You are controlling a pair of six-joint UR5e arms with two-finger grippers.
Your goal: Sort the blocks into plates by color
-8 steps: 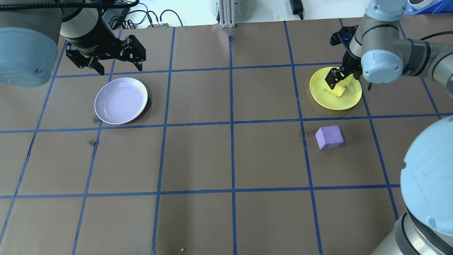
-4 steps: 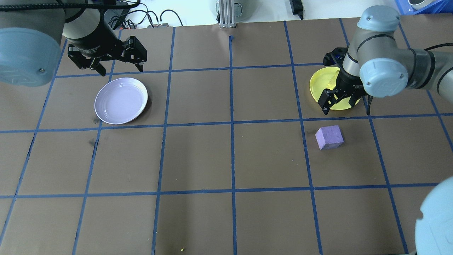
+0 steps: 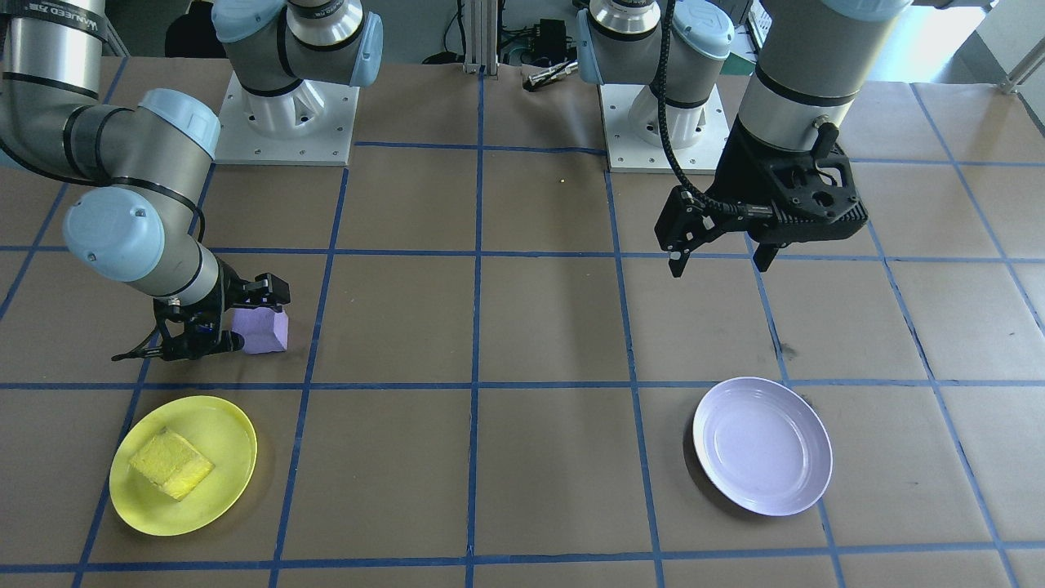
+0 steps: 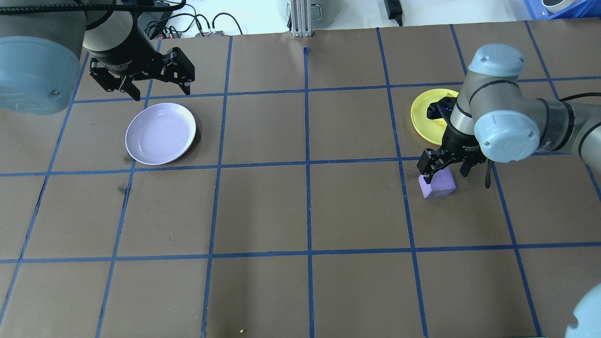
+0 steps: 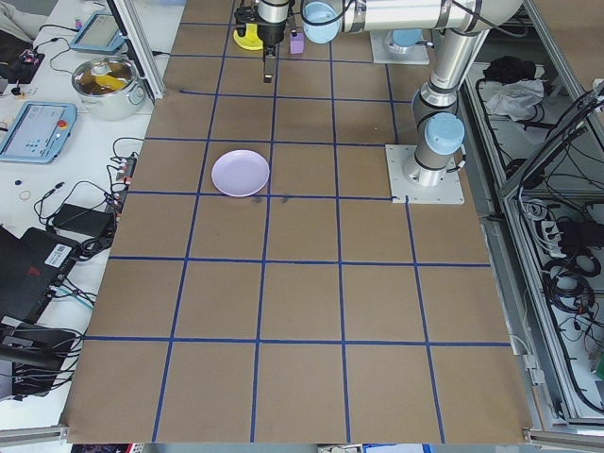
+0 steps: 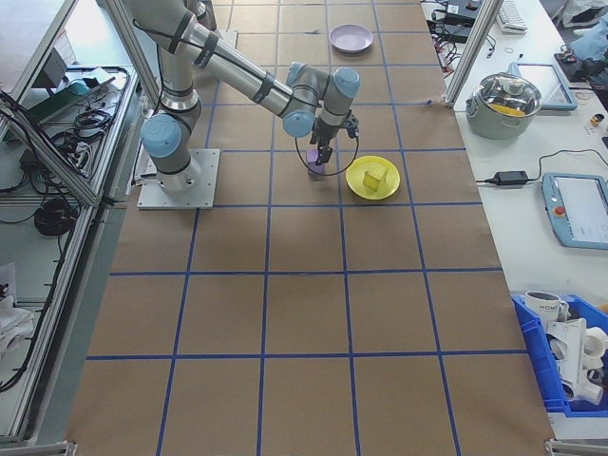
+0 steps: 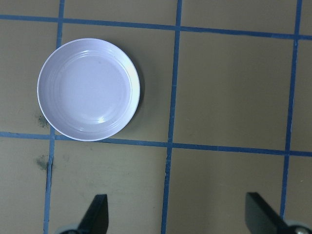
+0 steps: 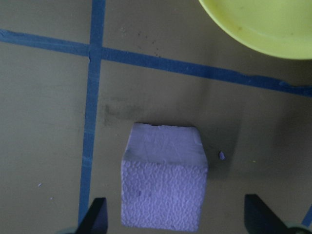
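Two robot arms work over a brown paper-covered surface point(image 4: 263, 206) marked into squares by blue tape lines point(image 4: 307, 164).

The right end effector point(image 4: 446, 170) hangs directly over the purple block point(image 4: 439, 186), its fingers spread apart, one on each side of the block and wider than it. In the right wrist view the purple block point(image 8: 163, 183) sits between the two dark fingertips point(image 8: 95, 217), not touching either. The block is a rough cube with no clear long axis; it rests flat on one face, and its edges are turned slightly out of line with the tape grid.

Just beyond it, across one tape line, is the yellow plate point(image 3: 220, 482). The yellow block point(image 3: 170, 464) lies inside this plate, toward one side, turned diagonally to the grid. In the overhead view the right arm hides most of the yellow plate point(image 4: 421, 117).

Well apart, on the robot's left side of the surface, the lavender plate point(image 4: 160, 134) sits upright, with nothing in it. The left end effector point(image 4: 141, 89) hovers above the surface near that plate's far edge, its fingers spread wide and holding nothing. The left wrist view looks straight down on the lavender plate point(image 7: 88, 89).
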